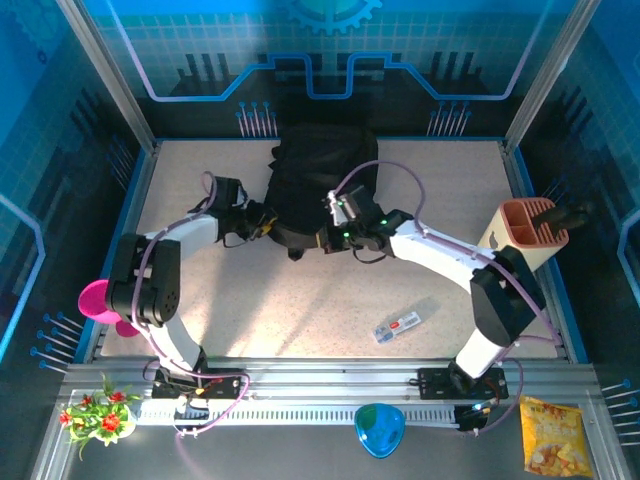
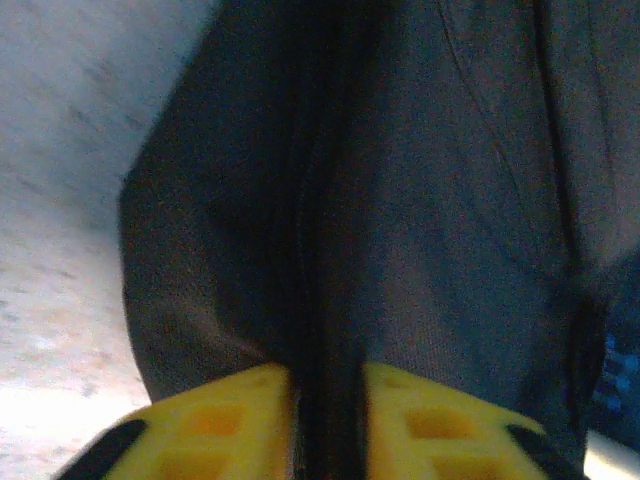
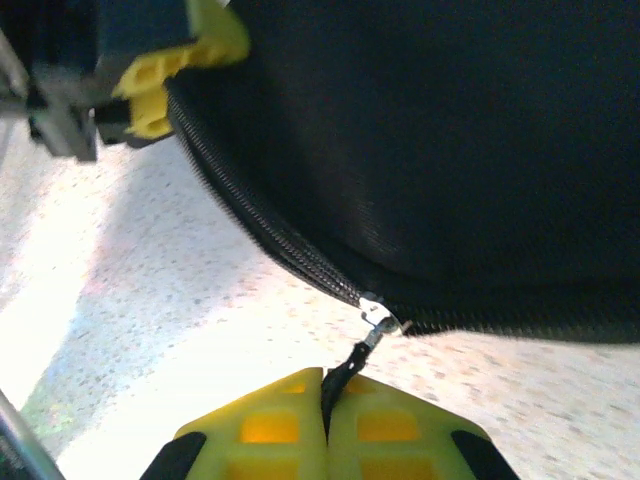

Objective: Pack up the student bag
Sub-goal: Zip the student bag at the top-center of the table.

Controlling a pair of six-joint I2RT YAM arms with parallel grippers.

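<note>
The student bag (image 1: 318, 180), a black fabric backpack, lies at the back middle of the table. My left gripper (image 1: 262, 222) is at its left side. In the left wrist view its yellow fingers (image 2: 225, 420) stand a little apart, with a dark fold of the bag (image 2: 400, 200) running between them. My right gripper (image 1: 335, 238) is at the bag's near edge. In the right wrist view it (image 3: 326, 380) is shut on the black zipper pull (image 3: 347, 372), which hangs from the silver slider (image 3: 380, 318) on the bag's zipper.
A small white packet (image 1: 398, 326) lies on the table near the right arm. An orange and beige holder (image 1: 528, 228) stands at the right edge, a pink bowl (image 1: 97, 303) at the left. On the front ledge are a blue bowl (image 1: 380, 428), a snack bag (image 1: 550, 435) and flowers (image 1: 100, 412).
</note>
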